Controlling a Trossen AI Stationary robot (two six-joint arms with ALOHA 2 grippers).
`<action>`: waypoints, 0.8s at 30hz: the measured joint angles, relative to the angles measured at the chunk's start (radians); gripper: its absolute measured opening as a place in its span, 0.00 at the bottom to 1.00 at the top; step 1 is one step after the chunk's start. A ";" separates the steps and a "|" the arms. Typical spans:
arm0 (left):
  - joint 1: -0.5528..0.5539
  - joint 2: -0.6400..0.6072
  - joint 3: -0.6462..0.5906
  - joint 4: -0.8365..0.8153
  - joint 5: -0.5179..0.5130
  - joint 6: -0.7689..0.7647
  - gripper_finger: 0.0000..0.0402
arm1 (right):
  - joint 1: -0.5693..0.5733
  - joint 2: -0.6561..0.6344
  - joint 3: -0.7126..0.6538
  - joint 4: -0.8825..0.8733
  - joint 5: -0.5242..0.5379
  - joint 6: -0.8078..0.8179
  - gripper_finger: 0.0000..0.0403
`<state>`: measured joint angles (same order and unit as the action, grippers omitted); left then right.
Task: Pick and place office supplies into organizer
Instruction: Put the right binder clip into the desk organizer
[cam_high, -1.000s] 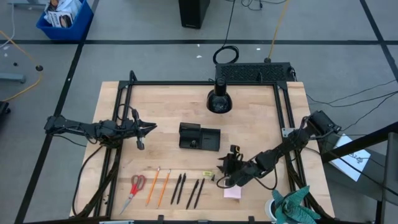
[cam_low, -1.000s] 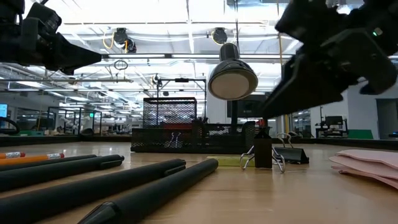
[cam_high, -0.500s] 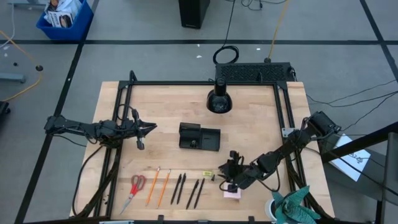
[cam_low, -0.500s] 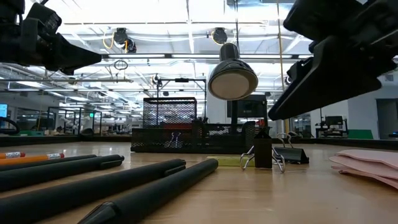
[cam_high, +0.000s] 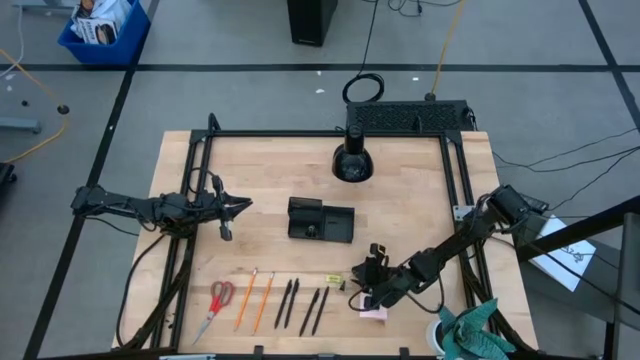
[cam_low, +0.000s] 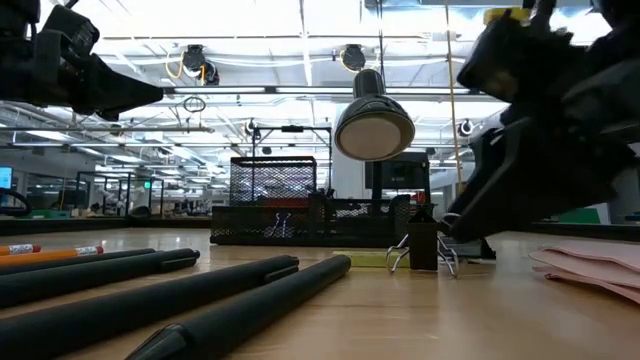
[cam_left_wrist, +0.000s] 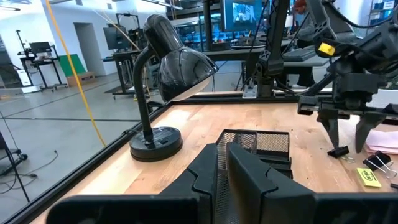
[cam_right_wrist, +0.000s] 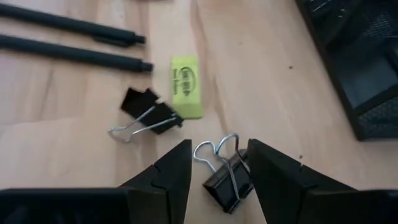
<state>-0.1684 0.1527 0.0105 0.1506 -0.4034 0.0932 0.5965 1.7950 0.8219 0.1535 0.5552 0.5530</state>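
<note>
My right gripper (cam_high: 368, 287) hangs open, low over the table's near right part. In the right wrist view its two fingers stand on either side of a black binder clip (cam_right_wrist: 225, 174) with wire handles, without touching it. A second binder clip (cam_right_wrist: 148, 112) and a yellow-green eraser (cam_right_wrist: 186, 87) lie just beyond. The pink sticky-note pad (cam_high: 376, 313) lies beside the gripper. Red-handled scissors (cam_high: 218, 300), two orange pencils (cam_high: 255, 300) and several black pens (cam_high: 303, 306) lie in a row along the near edge. The black organizer (cam_high: 320, 220) stands at mid-table. My left gripper (cam_high: 243, 206) waits shut at the left.
A black desk lamp (cam_high: 352, 160) stands beyond the organizer, and a black mesh tray (cam_high: 405, 118) sits at the far edge. A teal object (cam_high: 470, 335) sits at the near right corner. Bare wood lies between the organizer and the row of supplies.
My right gripper has moved down toward the binder clips and a little toward the near edge, staying open. Nothing on the table has moved.
</note>
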 joint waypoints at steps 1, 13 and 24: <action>0.000 0.000 0.000 0.000 0.000 0.000 0.10 | -0.002 0.000 0.000 -0.004 0.002 0.003 0.37; 0.000 0.000 0.000 -0.001 0.000 0.000 0.10 | -0.015 0.002 -0.001 -0.013 -0.002 -0.021 0.17; 0.000 0.000 0.000 0.001 0.000 0.000 0.10 | -0.031 -0.040 0.001 -0.018 -0.010 -0.123 0.02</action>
<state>-0.1687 0.1524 0.0109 0.1514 -0.4034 0.0929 0.5655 1.7550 0.8227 0.1351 0.5449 0.4297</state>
